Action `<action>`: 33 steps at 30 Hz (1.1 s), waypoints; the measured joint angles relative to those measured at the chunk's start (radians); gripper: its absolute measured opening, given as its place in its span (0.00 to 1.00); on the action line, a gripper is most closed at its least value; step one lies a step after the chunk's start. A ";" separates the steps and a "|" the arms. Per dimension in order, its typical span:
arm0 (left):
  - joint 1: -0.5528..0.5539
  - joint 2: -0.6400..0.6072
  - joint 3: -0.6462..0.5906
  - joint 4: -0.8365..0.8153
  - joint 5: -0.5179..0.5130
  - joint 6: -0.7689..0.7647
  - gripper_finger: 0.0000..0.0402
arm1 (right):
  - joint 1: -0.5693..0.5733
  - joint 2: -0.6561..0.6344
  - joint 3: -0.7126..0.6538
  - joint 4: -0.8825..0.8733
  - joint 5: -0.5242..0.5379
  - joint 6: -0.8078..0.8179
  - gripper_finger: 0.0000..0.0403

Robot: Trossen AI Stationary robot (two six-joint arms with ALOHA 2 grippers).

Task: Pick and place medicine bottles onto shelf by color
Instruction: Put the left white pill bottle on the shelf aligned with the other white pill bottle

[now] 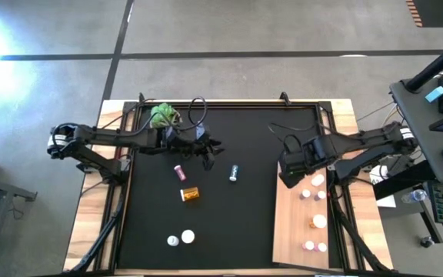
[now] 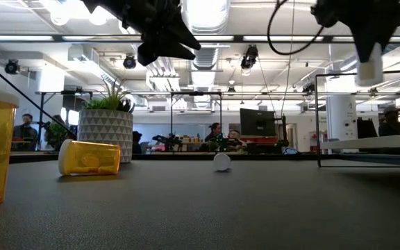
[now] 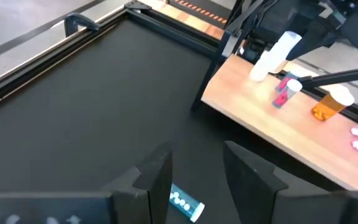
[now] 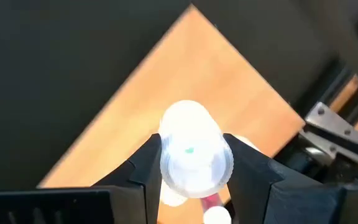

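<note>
Pale wooden shelf (image 1: 291,231) carries several sorted medicine bottles (image 1: 314,223); right gripper (image 4: 190,167) fingers grasp a white bottle (image 4: 194,152) above it. Five lie on the tabletop (image 1: 152,208); left gripper (image 3: 194,171) parted, empty.

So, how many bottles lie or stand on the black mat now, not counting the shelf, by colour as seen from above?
Pink bottle: 1
Amber bottle: 1
Teal-banded bottle: 1
White-capped upright bottles, body colour hidden from above: 2
Total: 5
</note>
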 joint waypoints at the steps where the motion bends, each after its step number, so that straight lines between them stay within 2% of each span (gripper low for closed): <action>1: 0.000 0.000 -0.002 -0.001 0.000 0.000 0.31 | 0.011 -0.005 -0.021 0.001 -0.001 0.001 0.32; 10: 0.000 0.000 -0.005 0.000 0.000 0.000 0.31 | 0.080 -0.119 -0.199 0.083 0.004 -0.090 0.33; 17: 0.000 0.000 -0.006 0.000 0.000 -0.005 0.31 | 0.087 -0.227 -0.358 0.164 0.032 -0.168 0.33; 24: 0.000 0.000 -0.006 0.010 -0.001 -0.007 0.31 | 0.087 -0.233 -0.442 0.210 0.034 -0.255 0.33; 33: 0.000 0.000 -0.006 0.010 -0.002 -0.007 0.31 | 0.087 -0.235 -0.478 0.246 0.068 -0.339 0.33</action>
